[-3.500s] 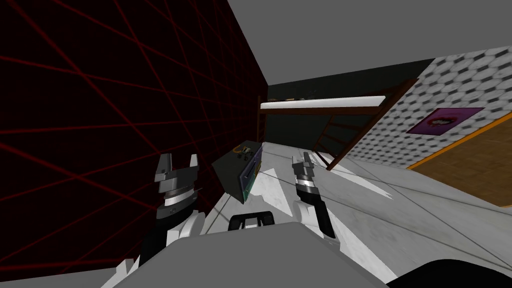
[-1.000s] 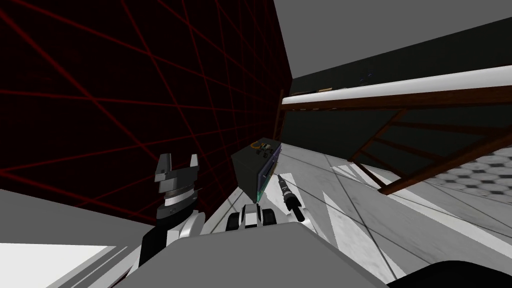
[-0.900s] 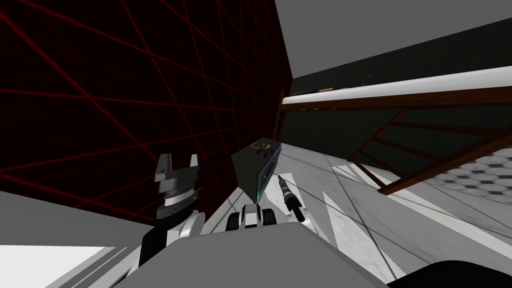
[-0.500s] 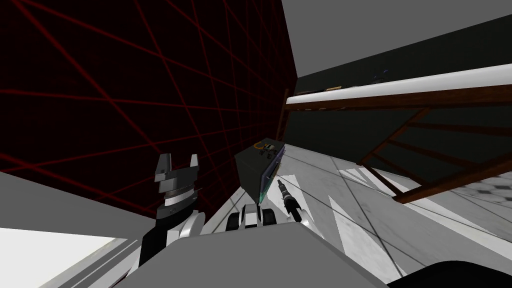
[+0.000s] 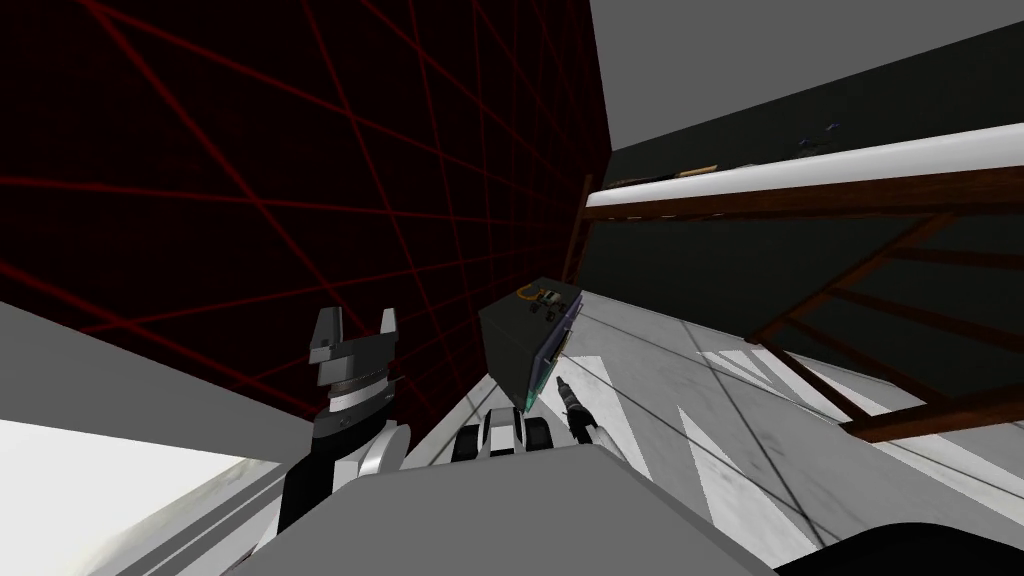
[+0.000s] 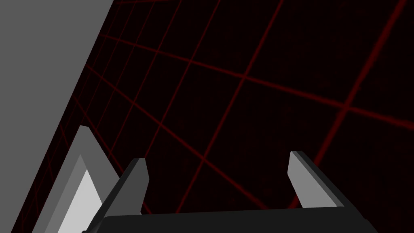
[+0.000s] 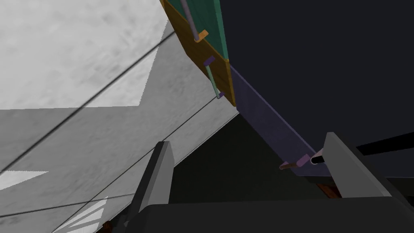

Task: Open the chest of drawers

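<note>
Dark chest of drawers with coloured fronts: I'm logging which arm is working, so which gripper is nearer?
Right. The right gripper, open, is at the chest of drawers' front, close beside the purple drawer's handle; the left gripper, open, stands off to its side.

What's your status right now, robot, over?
Left end effector open, empty. Right end effector open at chest of drawers, handle beside one finger. No obstruction seen.
</note>
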You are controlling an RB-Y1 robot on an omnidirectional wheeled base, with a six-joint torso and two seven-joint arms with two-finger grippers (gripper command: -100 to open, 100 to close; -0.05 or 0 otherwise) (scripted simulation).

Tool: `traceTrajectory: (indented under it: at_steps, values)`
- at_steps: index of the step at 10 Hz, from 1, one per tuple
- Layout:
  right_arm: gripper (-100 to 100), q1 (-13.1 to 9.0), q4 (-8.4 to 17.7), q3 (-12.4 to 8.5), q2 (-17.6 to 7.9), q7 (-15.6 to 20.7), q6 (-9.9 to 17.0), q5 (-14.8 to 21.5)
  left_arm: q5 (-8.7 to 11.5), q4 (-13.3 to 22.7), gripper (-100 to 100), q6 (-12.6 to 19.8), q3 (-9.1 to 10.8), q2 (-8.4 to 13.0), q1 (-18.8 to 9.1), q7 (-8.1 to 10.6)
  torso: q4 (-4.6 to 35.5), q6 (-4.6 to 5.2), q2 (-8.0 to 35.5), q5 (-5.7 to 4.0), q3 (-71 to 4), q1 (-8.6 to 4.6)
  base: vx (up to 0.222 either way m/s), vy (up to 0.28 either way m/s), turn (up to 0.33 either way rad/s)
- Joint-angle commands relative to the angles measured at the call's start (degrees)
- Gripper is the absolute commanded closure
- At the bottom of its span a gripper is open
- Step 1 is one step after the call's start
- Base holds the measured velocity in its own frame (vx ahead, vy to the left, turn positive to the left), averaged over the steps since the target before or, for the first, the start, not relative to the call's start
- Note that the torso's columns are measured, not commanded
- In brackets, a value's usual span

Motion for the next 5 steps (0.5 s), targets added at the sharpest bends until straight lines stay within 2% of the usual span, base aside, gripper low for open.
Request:
traceTrajectory:
  at_steps: [1,2,3,5]
  values:
    - [-100,0.0,2.6,1.5,0.1,0.2,4.2,3.3,0.0,0.0,0,0.0,0.00,0.0,0.0,0.00,0.0,-0.01,0.0,-0.02,0.0,-0.08,0.033,0.042,0.150]
    - [-100,0.0,3.0,1.5,0.1,0.2,5.7,3.9,0.0,0.0,0,0.0,0.00,0.0,0.0,0.00,0.0,-0.06,0.0,-0.03,0.0,-0.02,0.036,0.039,0.117]
    - [-100,-0.4,5.5,2.6,0.1,0.2,7.6,6.1,0.0,0.0,0,0.0,0.00,0.0,0.0,0.00,0.0,-0.02,-0.1,-0.02,0.0,-0.02,0.057,0.055,0.217]
    - [-100,-0.4,6.4,2.6,0.1,0.2,9.5,6.9,0.0,0.0,0,0.0,0.00,0.0,0.0,0.00,0.0,0.01,-0.1,0.00,-0.1,-0.01,0.035,0.034,0.016]
